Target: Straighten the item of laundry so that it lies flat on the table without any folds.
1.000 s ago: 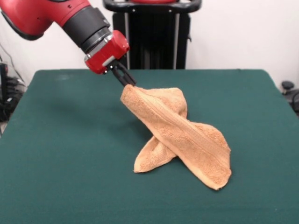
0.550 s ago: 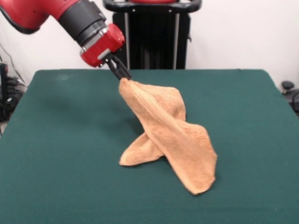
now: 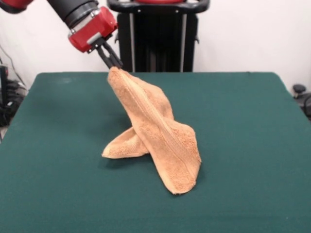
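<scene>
**Towel lifted by one corner, lower part bunched on the table**

Gripper [image 3: 114,64] is pinched shut on one corner of the towel [image 3: 160,133], high above the far left part of the table [image 3: 252,145]. You can see the dark fingers [image 3: 110,57] closed on the cloth just below the red wrist housing.

From that corner the towel hangs down and to the right as a twisted, doubled-over strip, its ribbed band running along its length. The lower end rests on the green top near the middle, nearer the front edge, and a second flap pokes out to the left at table level. It is far from flat.

To do this step well, you probably want to lift until most of the cloth hangs free, so the twist can drop out under its own weight. Then lower slowly while drawing away from the end that trails on the table, so the felt drags the cloth out behind you instead of letting it pile up. Keep the grip firm; terry cloth held by a thin corner may slip. Watch the left flap, which looks likely to be trapped underneath.

No brand, label or readable writing shows on the towel, arm or table.
</scene>
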You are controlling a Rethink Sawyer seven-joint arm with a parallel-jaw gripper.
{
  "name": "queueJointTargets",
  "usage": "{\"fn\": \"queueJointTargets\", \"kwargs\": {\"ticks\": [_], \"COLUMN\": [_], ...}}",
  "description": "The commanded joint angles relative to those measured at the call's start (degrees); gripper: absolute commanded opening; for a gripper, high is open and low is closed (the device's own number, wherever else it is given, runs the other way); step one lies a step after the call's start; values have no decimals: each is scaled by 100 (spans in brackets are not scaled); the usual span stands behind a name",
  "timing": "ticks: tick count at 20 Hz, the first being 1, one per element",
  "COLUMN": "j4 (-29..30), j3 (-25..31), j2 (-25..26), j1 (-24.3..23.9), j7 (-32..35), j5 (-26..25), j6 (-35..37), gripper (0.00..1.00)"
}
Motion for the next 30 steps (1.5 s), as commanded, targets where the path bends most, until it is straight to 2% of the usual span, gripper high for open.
{"fn": "queueJointTargets", "kwargs": {"ticks": [1,12,30], "j4": [411,146,-114], "j3": [295,274,187], "j2": [-289,-147,-36], "j1": [215,314,470], "j7": [385,88,79], "j5": [43,56,72], "j6": [-243,12,19], "gripper": [0,0,0]}}
